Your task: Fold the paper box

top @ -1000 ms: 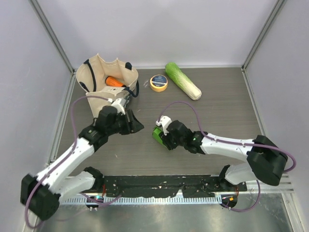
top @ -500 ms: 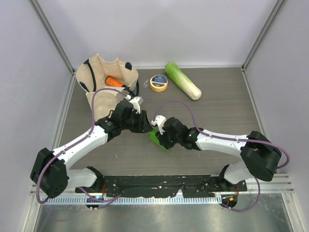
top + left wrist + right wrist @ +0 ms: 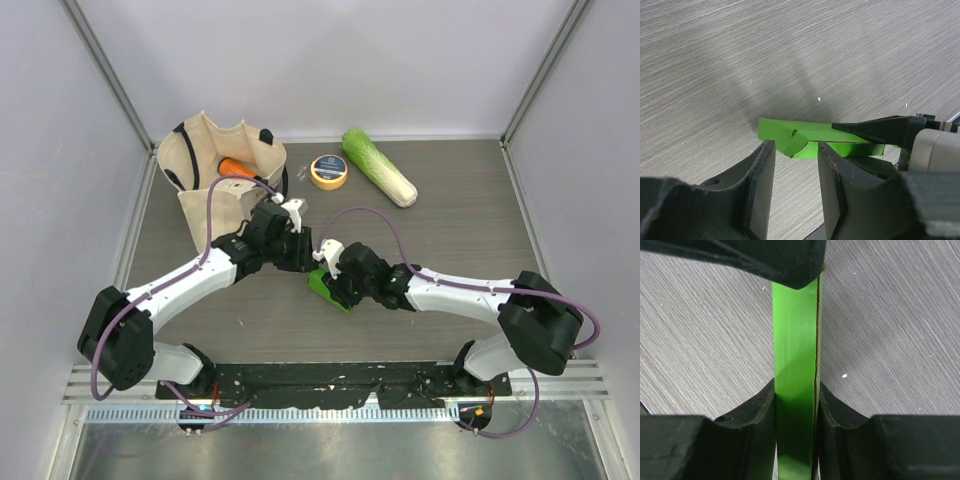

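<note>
Two claws were at one green piece near mid-bench. Writing: only a dark round label inside the yellow tape roll (image 3: 329, 172), well beyond both claws, its print too small to read.

Materials. Paper box (image 3: 322, 287) (image 3: 775, 129) (image 3: 792, 340) was bright green thin card, smooth, opened into a narrow box with sharp creases. A raw brown cut edge ran along one side in the right wrist view. A small flap was bent out at the end facing the left claw. Bench (image 3: 450, 230) was dark grey with fine wood grain and a few white specks. Beyond the left claw stood a cream cloth bag (image 3: 205, 150) with dark handles and something orange (image 3: 237, 168) inside. Long pale-green cabbage (image 3: 380, 168) lay beyond the right claw, near the tape roll.

Claws. Right claw (image 3: 328, 278) (image 3: 796, 390) was clamped on the paper box, one black finger pressed to each broad face. Whether the card rested on the bench could not be told. Left claw (image 3: 303, 260) (image 3: 794, 150) stood partly open, fingers apart, at the box's flapped end. The flap showed in the gap between its tips; contact with the pads could not be told. Both claws were close together, the box between them.
</note>
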Robot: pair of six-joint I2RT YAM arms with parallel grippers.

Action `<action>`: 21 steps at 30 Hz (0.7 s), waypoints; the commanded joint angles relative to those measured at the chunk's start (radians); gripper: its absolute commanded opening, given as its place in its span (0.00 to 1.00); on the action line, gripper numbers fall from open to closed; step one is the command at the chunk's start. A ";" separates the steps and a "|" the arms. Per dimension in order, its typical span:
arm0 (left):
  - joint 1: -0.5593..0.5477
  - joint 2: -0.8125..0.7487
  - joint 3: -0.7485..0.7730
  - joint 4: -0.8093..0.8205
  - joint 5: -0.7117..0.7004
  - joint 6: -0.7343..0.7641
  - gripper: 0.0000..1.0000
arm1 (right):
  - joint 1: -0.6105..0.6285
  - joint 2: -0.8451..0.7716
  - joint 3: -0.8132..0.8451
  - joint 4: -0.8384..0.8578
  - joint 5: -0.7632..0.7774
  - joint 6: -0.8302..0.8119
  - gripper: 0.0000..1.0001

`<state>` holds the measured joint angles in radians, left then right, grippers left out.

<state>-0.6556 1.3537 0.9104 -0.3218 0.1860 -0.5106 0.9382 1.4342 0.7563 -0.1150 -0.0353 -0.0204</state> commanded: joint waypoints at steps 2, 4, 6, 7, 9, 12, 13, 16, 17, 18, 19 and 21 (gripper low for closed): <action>-0.004 0.016 0.047 0.009 0.012 0.032 0.41 | -0.001 -0.004 0.005 -0.022 -0.018 -0.007 0.35; -0.004 0.021 0.050 0.013 0.018 0.030 0.38 | -0.001 -0.004 0.006 -0.022 -0.018 -0.007 0.34; -0.006 0.027 0.051 0.013 0.026 0.026 0.32 | -0.001 -0.003 0.006 -0.022 -0.018 -0.007 0.34; -0.006 0.030 0.053 0.013 0.029 0.026 0.30 | -0.001 0.000 0.008 -0.020 -0.018 -0.007 0.34; -0.010 0.030 0.051 0.015 0.027 0.026 0.27 | -0.001 0.003 0.008 -0.023 -0.018 -0.009 0.34; -0.016 0.032 0.050 0.013 0.033 0.026 0.22 | -0.001 0.002 0.009 -0.022 -0.014 -0.012 0.33; -0.021 0.033 0.051 0.010 0.033 0.024 0.21 | -0.001 0.002 0.011 -0.025 -0.011 -0.012 0.33; -0.033 0.028 0.050 0.000 0.018 0.023 0.18 | -0.001 0.003 0.012 -0.023 -0.009 -0.013 0.33; -0.035 0.027 0.047 -0.002 0.001 0.024 0.18 | -0.001 0.000 0.012 -0.023 -0.009 -0.012 0.33; -0.039 0.024 0.047 -0.003 -0.011 0.027 0.18 | -0.001 0.000 0.011 -0.022 -0.009 -0.012 0.33; -0.045 0.025 0.047 -0.013 -0.023 0.029 0.18 | -0.001 0.000 0.011 -0.023 -0.009 -0.012 0.33; -0.052 0.033 0.048 -0.026 -0.052 0.038 0.18 | -0.001 -0.001 0.011 -0.022 -0.011 -0.012 0.33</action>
<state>-0.6868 1.3769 0.9329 -0.3191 0.1886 -0.5037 0.9382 1.4345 0.7563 -0.1177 -0.0357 -0.0246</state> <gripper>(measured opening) 0.185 0.358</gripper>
